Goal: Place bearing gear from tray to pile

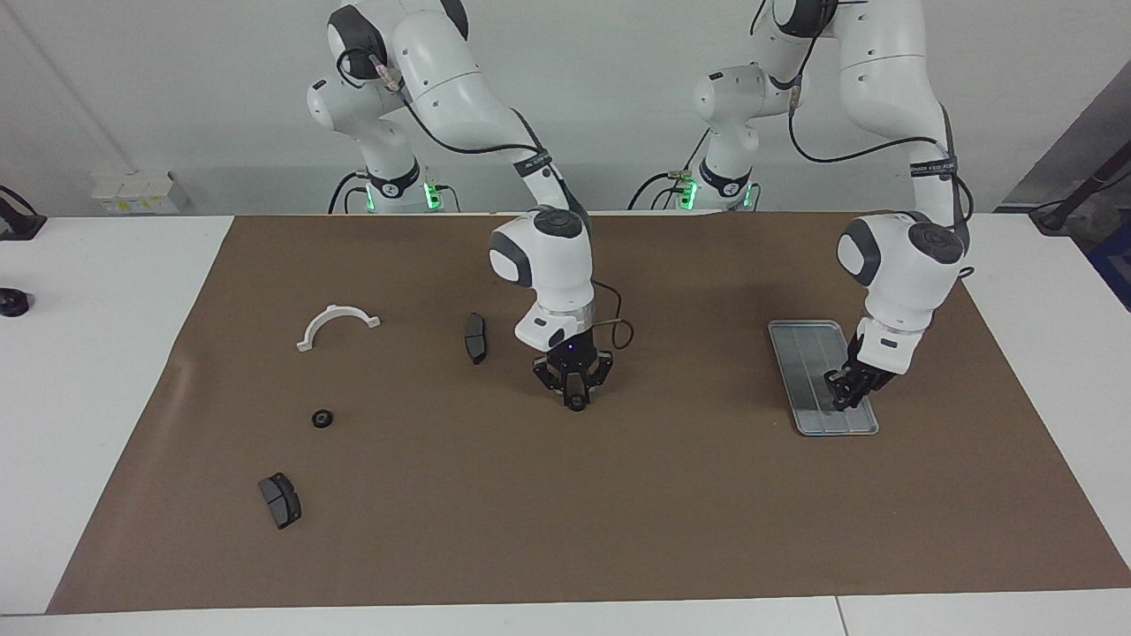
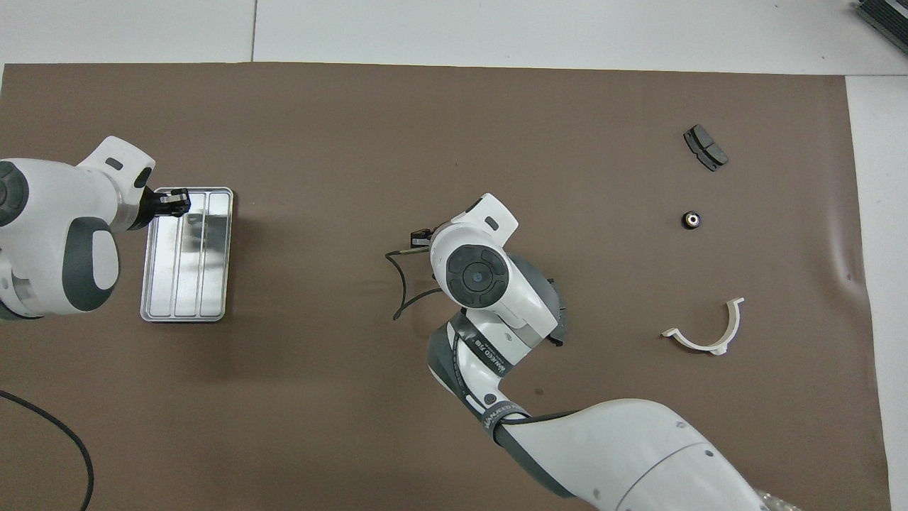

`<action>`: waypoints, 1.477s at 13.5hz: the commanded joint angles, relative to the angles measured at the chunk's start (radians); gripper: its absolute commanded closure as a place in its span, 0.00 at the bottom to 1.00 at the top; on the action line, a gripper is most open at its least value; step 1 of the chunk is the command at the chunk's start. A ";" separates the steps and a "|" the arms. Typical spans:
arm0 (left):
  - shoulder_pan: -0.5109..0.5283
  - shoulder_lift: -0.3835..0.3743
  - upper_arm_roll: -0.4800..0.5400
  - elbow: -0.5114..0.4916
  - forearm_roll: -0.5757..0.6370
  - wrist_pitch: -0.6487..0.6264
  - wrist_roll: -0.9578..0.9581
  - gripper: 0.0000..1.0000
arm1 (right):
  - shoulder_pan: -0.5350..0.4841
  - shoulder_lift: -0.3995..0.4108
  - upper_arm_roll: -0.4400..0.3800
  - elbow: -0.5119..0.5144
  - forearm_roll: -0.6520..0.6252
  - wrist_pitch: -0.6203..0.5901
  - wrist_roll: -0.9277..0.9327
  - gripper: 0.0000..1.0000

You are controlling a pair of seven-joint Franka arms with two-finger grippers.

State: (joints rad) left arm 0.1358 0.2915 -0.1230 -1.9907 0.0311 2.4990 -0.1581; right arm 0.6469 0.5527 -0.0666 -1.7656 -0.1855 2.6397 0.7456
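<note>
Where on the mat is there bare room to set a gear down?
Bare: the mat between the right gripper, shut on the middle gear, and the tray under the left gripper. Busier: around the lone gear, brake pad and half-ring.

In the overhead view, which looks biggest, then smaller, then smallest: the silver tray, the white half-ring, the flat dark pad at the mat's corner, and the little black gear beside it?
1. tray
2. white half-ring
3. dark pad
4. little black gear

All four lie flat on the mat, so this ranking looks reliable.
</note>
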 commanded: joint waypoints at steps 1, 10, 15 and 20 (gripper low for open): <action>-0.042 -0.044 -0.021 0.065 -0.019 -0.139 0.005 1.00 | -0.022 0.001 -0.005 0.017 -0.054 -0.049 0.006 0.88; -0.517 -0.020 -0.021 0.079 -0.017 -0.013 -0.509 1.00 | -0.378 -0.028 0.001 0.060 -0.057 -0.159 -0.304 0.88; -0.676 0.205 -0.020 0.259 -0.008 0.096 -0.664 0.98 | -0.542 -0.027 0.008 0.058 -0.054 -0.153 -0.486 0.85; -0.685 0.215 -0.023 0.211 -0.008 0.159 -0.661 0.49 | -0.556 -0.017 0.008 0.058 0.009 -0.083 -0.493 0.83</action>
State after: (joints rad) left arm -0.5344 0.5126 -0.1604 -1.7654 0.0253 2.6393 -0.8173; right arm 0.1022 0.5421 -0.0720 -1.7014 -0.2049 2.5258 0.2675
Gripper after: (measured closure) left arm 0.573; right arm 0.656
